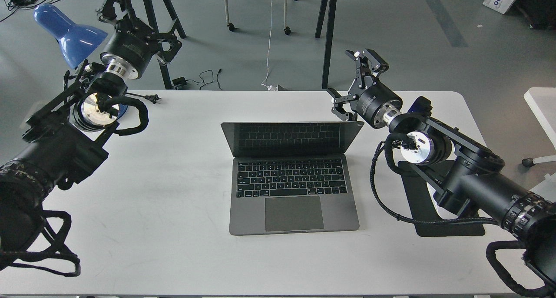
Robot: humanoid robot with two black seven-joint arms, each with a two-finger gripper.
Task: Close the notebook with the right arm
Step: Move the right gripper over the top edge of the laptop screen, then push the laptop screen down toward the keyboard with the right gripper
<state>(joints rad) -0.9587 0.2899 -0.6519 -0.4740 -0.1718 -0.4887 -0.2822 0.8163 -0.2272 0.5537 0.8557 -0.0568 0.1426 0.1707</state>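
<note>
The notebook point(293, 193) lies open in the middle of the white table point(173, 180), keys and trackpad toward me, black screen point(289, 138) leaning back. My right arm point(438, 154) comes in from the lower right. Its gripper point(355, 83) is open, fingers spread wide, one finger up at the back and the other point(342, 109) just behind the screen's top right corner. I cannot tell whether that finger touches the lid. My left gripper point(143, 24) is open and empty, raised beyond the table's far left edge by the lamp.
A black mouse pad point(443, 222) lies under my right arm, right of the notebook. A blue lamp point(69, 28) stands at the far left, with a power plug point(150, 99) on the table near it. Trestle legs point(328, 37) stand behind the table. Another white surface point(543, 111) is at the right.
</note>
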